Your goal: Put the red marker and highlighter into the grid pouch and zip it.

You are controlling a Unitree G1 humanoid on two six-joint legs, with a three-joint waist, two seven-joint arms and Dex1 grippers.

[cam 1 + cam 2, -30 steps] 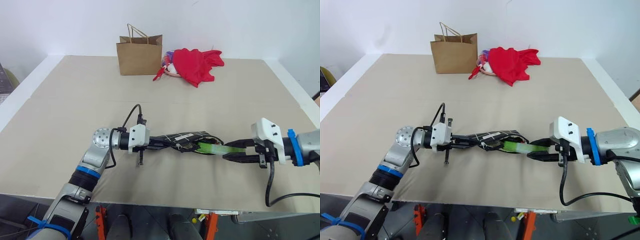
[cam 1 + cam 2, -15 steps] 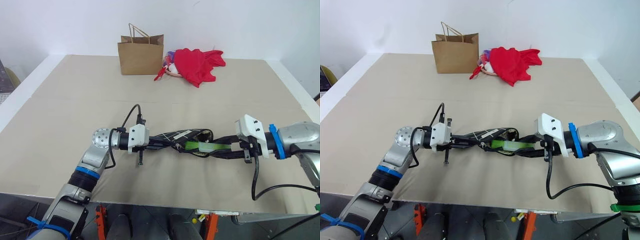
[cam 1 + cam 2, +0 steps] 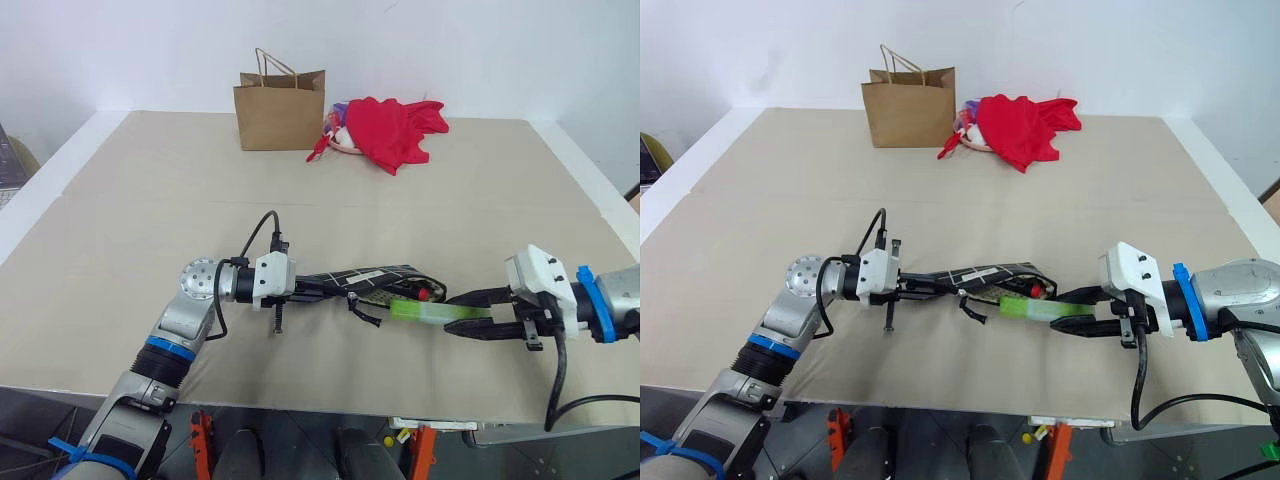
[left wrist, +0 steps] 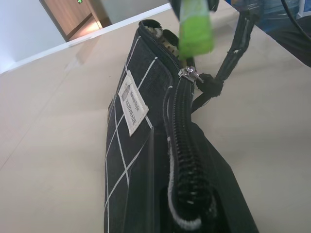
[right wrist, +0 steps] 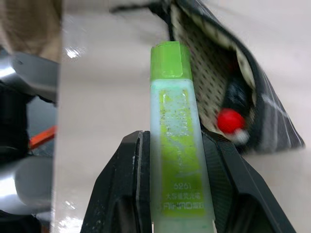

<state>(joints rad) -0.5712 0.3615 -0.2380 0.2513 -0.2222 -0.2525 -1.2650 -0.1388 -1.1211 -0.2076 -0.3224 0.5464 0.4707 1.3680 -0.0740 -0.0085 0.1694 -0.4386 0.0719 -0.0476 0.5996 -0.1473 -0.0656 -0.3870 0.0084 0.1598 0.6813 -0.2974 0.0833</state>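
The grid pouch (image 3: pixel 365 277), black with white lines, hangs above the table with my left gripper (image 3: pixel 305 288) shut on its closed end. Its other end gapes open, and the zipper pull (image 4: pixel 190 74) sits partway along. The red marker (image 5: pixel 228 120) lies inside, its red tip showing at the mouth (image 3: pixel 424 294). My right gripper (image 3: pixel 455 314) is shut on the lime-green highlighter (image 3: pixel 420 311), holding it nearly level and pointed at the pouch. The highlighter's green cap (image 5: pixel 170 60) is just outside the mouth, beside its near edge.
A brown paper bag (image 3: pixel 280 110) stands at the back of the table, with a red cloth heap (image 3: pixel 395 128) next to it. The beige tabletop (image 3: pixel 150 220) stretches wide around both arms. Its front edge runs close below the grippers.
Half a second ago my right gripper had pushed the highlighter up to the pouch's mouth. It has since drawn back to the right, still holding it. The left gripper stayed put.
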